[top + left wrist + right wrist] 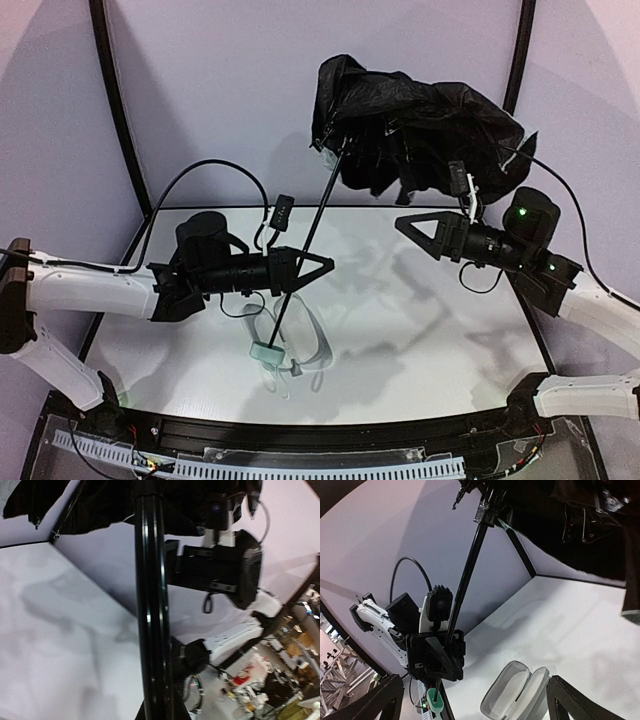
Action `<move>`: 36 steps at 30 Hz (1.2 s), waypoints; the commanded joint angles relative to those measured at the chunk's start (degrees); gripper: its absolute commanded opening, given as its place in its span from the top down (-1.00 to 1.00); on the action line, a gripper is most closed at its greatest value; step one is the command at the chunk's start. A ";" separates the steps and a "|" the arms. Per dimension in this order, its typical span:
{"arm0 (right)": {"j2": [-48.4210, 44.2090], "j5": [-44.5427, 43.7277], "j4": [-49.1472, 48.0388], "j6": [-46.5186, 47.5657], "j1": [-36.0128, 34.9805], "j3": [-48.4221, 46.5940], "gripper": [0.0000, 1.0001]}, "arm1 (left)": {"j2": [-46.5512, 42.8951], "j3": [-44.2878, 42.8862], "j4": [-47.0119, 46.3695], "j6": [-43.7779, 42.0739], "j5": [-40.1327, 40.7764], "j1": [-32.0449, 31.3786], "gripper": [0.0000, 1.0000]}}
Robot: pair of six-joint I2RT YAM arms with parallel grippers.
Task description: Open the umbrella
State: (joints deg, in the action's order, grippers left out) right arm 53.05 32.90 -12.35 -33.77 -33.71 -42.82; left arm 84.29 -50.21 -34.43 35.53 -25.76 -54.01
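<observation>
Left gripper (316, 266) clamped around the umbrella (420, 130) low on its shaft

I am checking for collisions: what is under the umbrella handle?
The white table and the open case. From above, the handle overlaps one shell and hides that part; the right wrist view shows them apart, so it likely hangs clear.
</observation>
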 commanded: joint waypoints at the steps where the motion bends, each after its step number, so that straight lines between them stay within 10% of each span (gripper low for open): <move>1: -5.50 -1.69 -6.82 1.01 -0.48 2.68 -0.97 | -0.75 0.84 -19.96 6.30 -7.84 1.65 0.98; 10: -10.60 -2.96 -19.25 0.22 -0.55 11.13 -0.97 | 8.86 -1.73 -36.99 21.83 -17.46 6.43 0.98; 28: 6.61 -18.67 -22.78 5.71 -9.29 3.52 -0.97 | 3.60 -2.59 -18.72 10.20 -17.43 6.32 0.98; 32: 7.92 -25.19 -22.82 5.02 -10.17 3.24 -0.97 | -1.56 -4.57 0.41 0.01 -7.43 4.67 0.98; 36: 7.14 -32.65 -16.71 5.82 -10.96 2.35 -0.97 | -6.10 -10.33 27.99 -18.09 25.20 -3.30 0.98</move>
State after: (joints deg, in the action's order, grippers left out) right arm 61.19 10.30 -30.88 -28.34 -43.44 -39.66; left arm 85.21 -53.48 -31.51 39.08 -30.62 -50.73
